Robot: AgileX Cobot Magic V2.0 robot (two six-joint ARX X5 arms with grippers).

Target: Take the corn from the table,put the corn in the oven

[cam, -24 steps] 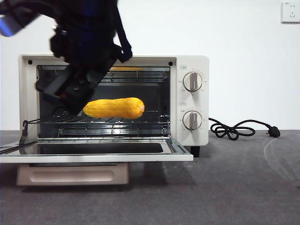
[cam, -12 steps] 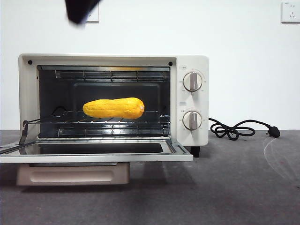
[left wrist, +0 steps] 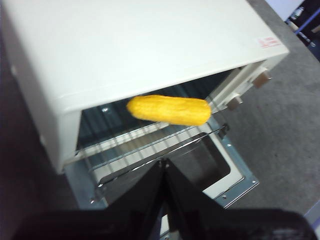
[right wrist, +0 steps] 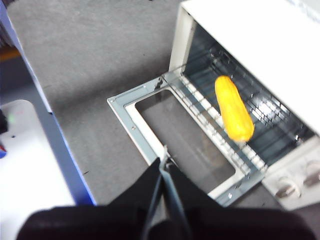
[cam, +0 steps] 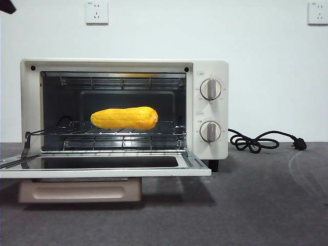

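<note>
Glossy yellow-orange corn cob (cam: pixel 124 118) lying lengthwise on the wire rack (cam: pixel 107 132) inside the cream-white boxy toaster oven (cam: pixel 209 69), roughly mid-rack, clear of the side walls. Glass-windowed oven door (cam: pixel 102 166) dropped fully open, flat and level just above the dark grey matte table (cam: pixel 256 205). Two round knobs (cam: pixel 210 88) on the oven's front panel, black cord (cam: pixel 256 141) coiled on the table beside it.

Left pincer (left wrist: pixel 164 167) raised above and in front of the oven, well apart from the cob (left wrist: pixel 169 110), tilted down toward the open cavity; jaws pressed together, nothing between them. Right pincer (right wrist: pixel 165 165) likewise raised, over the open door's outer edge (right wrist: pixel 131 125), well apart from the cob (right wrist: pixel 233 107); jaws together, holding nothing. Only a black tip (cam: pixel 6 6) visible at the top corner of the front view; cannot tell which arm. Two white wall sockets (cam: pixel 97 12) on the wall behind.
</note>
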